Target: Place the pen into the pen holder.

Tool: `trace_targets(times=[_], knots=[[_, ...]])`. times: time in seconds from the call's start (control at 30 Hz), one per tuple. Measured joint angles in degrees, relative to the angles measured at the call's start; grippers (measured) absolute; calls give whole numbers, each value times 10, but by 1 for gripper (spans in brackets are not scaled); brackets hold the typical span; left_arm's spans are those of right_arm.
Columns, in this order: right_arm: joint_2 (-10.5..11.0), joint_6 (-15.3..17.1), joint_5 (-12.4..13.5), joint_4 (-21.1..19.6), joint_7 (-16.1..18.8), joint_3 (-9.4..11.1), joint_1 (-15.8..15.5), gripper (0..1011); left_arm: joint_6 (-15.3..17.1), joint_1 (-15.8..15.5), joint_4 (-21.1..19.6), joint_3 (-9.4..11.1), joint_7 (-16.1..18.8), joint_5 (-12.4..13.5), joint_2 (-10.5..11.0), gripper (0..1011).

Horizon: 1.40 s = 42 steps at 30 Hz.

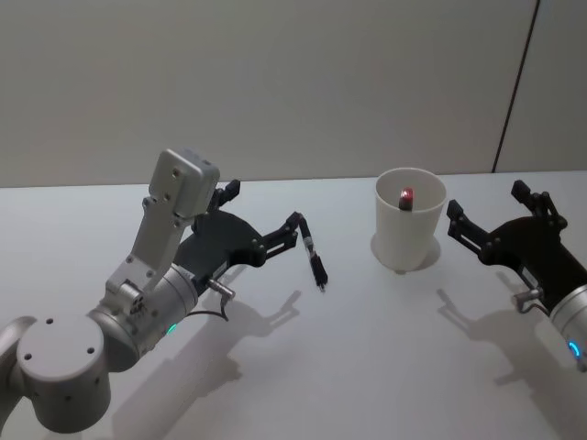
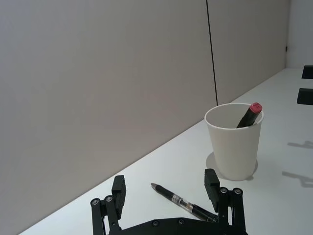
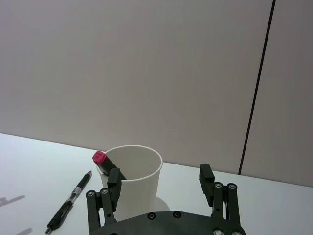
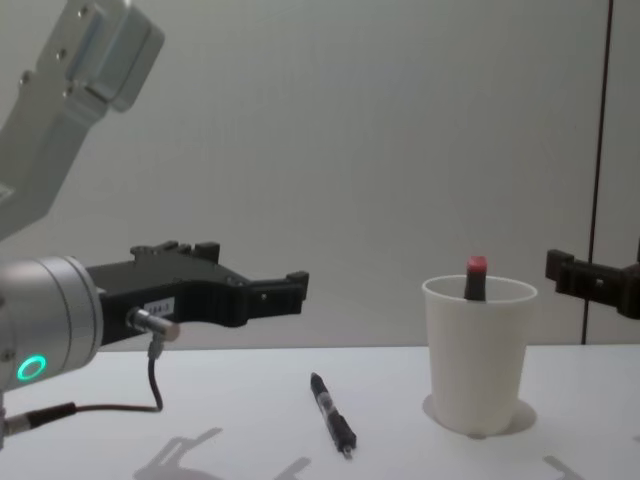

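From the head, the pen [image 1: 316,266] lies flat on the tabletop [image 1: 367,348], its long axis running roughly 12 to 6 o'clock, just at 4 o'clock of the left tool [image 1: 261,206], whose fingers are spread and hold nothing. The pen holder [image 1: 410,225] stands upright at 2 o'clock of the pen, apart from it, with a red-capped marker [image 1: 406,195] already leaning inside. The right tool [image 1: 488,203], also spread and empty, waits at 3 o'clock of the holder. From the left wrist, the pen [image 2: 183,201] sits low between the left tool's [image 2: 165,180] spread fingers, slanted across the gap, one end running under one finger. From the right wrist, the holder [image 3: 142,169] stands straight ahead of the right tool [image 3: 160,174], with the pen [image 3: 68,205] well off to one side. From the chest, the left tool [image 4: 270,285] hangs above the tabletop at 10 o'clock of the pen [image 4: 332,415], and the holder [image 4: 478,350] is at 3 o'clock. By my judgement the left arm is the nearer one and must drop and close across the barrel
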Motion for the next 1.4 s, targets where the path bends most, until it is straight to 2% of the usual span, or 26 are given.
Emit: trace_targets(times=[0.2,0.57,1.07,1.4], knots=[[0,0,0,0,0,0,0,1002,21,5,-7,-1,3,-10,1,1001],[0,0,0,0,0,0,0,1002,48,9,-9,1,27,-28,-12,1001],[0,0,0,0,0,0,0,1002,55,25,-17,2,67,-46,-18,1001],[0,0,0,0,0,0,0,1002,54,34,-24,2,69,-49,-16,1001]])
